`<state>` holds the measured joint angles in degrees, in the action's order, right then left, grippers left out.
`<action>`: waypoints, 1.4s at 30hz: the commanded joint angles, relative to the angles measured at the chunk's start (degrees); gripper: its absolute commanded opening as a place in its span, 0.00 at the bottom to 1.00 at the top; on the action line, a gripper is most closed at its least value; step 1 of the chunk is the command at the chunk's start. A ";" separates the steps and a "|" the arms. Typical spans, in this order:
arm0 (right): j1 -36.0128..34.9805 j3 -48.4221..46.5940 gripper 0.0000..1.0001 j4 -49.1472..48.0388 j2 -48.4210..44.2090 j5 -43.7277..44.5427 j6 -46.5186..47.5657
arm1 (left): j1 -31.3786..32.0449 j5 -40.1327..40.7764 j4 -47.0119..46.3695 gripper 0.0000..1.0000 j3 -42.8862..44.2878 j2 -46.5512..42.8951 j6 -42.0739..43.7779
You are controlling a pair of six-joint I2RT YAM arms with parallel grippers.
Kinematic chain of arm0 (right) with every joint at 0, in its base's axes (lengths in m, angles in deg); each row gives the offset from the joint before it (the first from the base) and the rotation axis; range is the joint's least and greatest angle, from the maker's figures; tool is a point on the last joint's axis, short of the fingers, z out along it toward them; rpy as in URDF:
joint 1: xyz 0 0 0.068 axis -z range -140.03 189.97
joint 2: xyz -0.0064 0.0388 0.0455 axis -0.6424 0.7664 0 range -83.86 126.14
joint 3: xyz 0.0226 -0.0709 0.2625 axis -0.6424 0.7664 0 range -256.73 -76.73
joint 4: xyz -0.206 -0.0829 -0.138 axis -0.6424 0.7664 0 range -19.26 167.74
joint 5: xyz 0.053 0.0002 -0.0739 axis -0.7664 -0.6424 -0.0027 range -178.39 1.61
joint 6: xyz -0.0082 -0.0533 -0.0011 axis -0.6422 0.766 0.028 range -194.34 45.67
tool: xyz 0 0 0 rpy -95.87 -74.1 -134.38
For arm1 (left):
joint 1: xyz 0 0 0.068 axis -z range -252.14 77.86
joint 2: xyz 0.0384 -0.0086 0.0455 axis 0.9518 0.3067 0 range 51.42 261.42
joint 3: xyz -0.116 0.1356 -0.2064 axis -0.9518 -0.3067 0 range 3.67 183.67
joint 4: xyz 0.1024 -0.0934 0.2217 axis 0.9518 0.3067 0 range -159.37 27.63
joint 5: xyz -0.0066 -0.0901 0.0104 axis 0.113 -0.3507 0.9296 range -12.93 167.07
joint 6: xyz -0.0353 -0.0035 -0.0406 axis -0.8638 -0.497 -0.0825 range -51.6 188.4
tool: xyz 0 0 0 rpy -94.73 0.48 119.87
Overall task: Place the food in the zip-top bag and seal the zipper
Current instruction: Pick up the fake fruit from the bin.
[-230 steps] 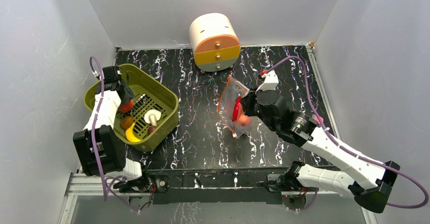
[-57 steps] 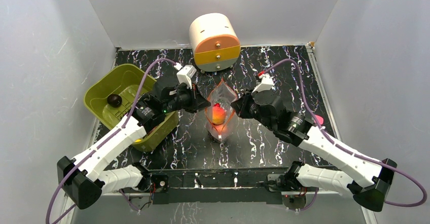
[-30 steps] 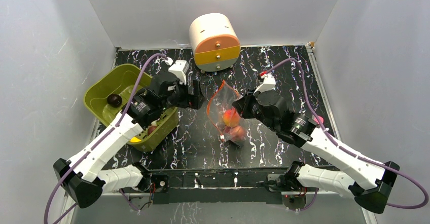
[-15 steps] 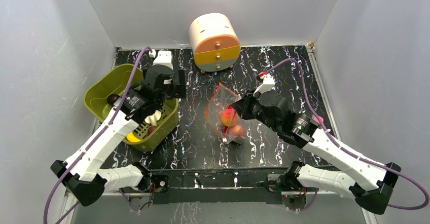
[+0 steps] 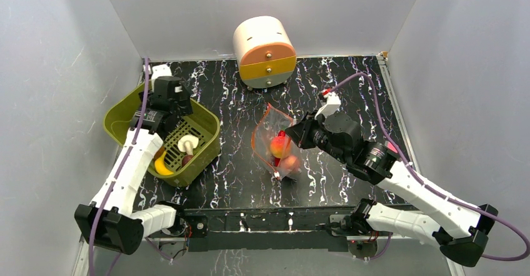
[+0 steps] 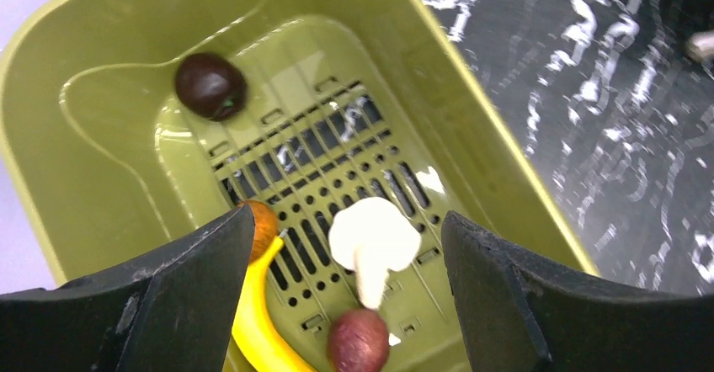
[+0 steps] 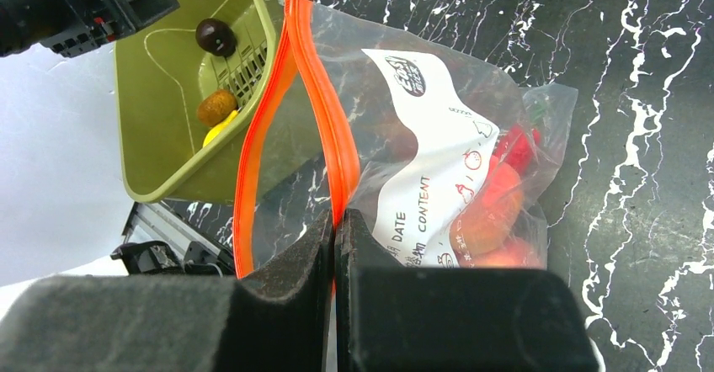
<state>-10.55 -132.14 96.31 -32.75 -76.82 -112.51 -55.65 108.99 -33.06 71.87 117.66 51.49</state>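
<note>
Steep basket [image 6: 126,18] walls ring the food [image 6: 370,237]; bag [image 7: 438,136] mouth gapes.

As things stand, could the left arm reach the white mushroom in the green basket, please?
Probably yes: the left gripper hovers open over the basket, and the mushroom lies uncovered below, framed by its jaws.
</note>
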 commanded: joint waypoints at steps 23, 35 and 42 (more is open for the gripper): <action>-0.12 -5.24 0.00 3.79 -2.24 1.66 -0.58 | -24.48 2.86 -27.83 0.96 -12.94 14.34 5.60; -0.11 -12.52 0.00 7.94 2.27 4.26 1.22 | -25.36 3.04 -30.20 0.98 -10.09 20.38 8.62; -0.15 -12.21 0.00 8.19 3.72 3.11 -0.80 | -28.04 2.90 -32.71 0.98 -9.79 23.20 8.29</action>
<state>-10.55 -142.44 106.23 -28.92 -73.76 -112.14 -82.16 111.15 -63.37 59.81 139.89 59.84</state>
